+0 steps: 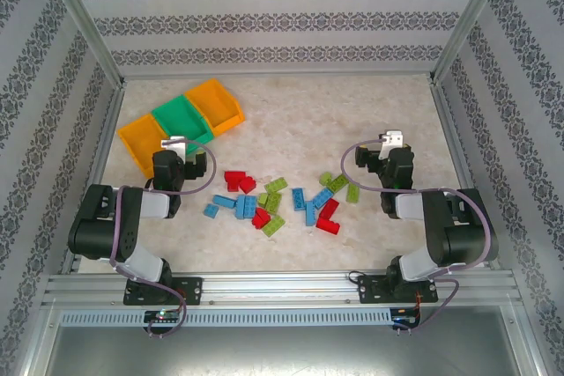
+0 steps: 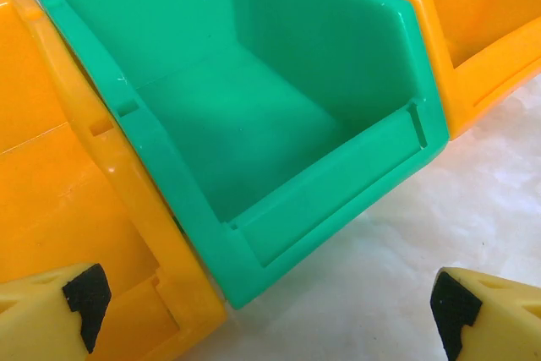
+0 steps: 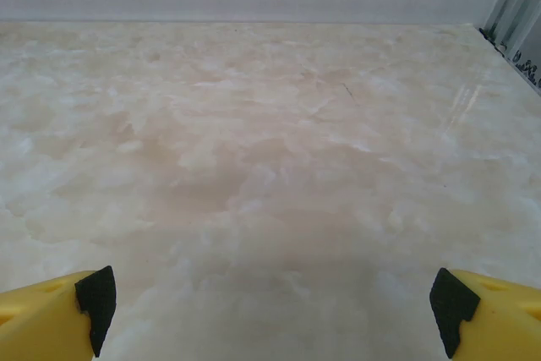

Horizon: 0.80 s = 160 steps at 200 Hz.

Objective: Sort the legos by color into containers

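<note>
**Layout.** Find the containers [image 1: 181,121] at the far left of the table [image 1: 291,116]. They are 3 open-top bins joined in 1 diagonal row: 1 green bin [image 2: 254,107] between the near orange bin [image 1: 141,141] [image 2: 51,200] and the far orange bin [image 1: 220,99] [image 2: 490,31].

**Task parts.** The legos [image 1: 271,202] lie on the table between the 2 arms, well apart from the bins, in 2 loose clusters.
- The left cluster [image 1: 249,209] sits near the left arm.
- The right cluster [image 1: 322,204] sits near the right arm.
- You can count roughly 5 red, 7 light blue and 6 lime green bricks. Several touch, so treat these counts as approximate.

**End effectors.**
- The left gripper [image 1: 176,144] [image 2: 269,306] hangs just beside the row's near side and faces the green bin's front lip. Its jaws are spread wide and hold nothing.
- The left wrist stands between the bins and the left cluster.
- The right gripper [image 1: 389,140] [image 3: 270,302] points over bare table beyond the right cluster. Its jaws are also spread wide and hold nothing.

**Surroundings.** Patterned walls [image 1: 264,24] enclose the table on 3 sides. An aluminium rail [image 1: 282,286] carries both arm bases. 1 cable [image 1: 208,169] loops beside the left wrist.
</note>
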Motion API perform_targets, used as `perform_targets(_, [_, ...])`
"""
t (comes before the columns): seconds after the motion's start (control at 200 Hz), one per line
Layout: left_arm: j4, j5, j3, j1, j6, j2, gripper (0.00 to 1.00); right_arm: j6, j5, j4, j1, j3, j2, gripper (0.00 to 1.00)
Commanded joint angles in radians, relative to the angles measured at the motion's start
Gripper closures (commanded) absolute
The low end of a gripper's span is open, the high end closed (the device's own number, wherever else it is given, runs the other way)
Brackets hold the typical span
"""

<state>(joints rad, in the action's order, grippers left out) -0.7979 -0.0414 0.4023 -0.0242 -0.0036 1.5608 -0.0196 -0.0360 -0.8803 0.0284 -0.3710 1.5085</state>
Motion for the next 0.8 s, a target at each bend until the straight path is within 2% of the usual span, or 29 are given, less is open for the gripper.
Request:
perform_targets(0.0, [-0.045,0.003,0.006,0.008,0.0,0.001,0.01,0.001,0.01,-0.023,-0.006,-0.012,0.005,0.02])
perform_targets(0.375, [-0.034,0.033,0.012,0.02,-0.004,0.002,0.01,0.0,0.012,-0.022,-0.007,-0.014,0.005,0.02])
perform_targets(0.57, [-0.027,0.014,0.012,0.021,-0.011,-0.006,0.01,-0.006,0.021,-0.025,-0.013,-0.014,0.002,0.02])
perform_targets(0.634, [0.06,-0.056,0.039,0.021,-0.041,-0.054,0.01,-0.008,0.014,0.001,-0.01,-0.028,-0.013,0.02])
perform_targets(0.714, [0.377,-0.14,0.163,0.022,-0.096,-0.14,0.01,-0.008,-0.02,0.15,-0.001,-0.066,-0.089,0.02])
perform_targets(0.794, [0.584,-0.135,0.266,0.021,-0.123,-0.194,0.01,-0.063,-0.038,0.341,-0.001,-0.118,-0.17,0.02])
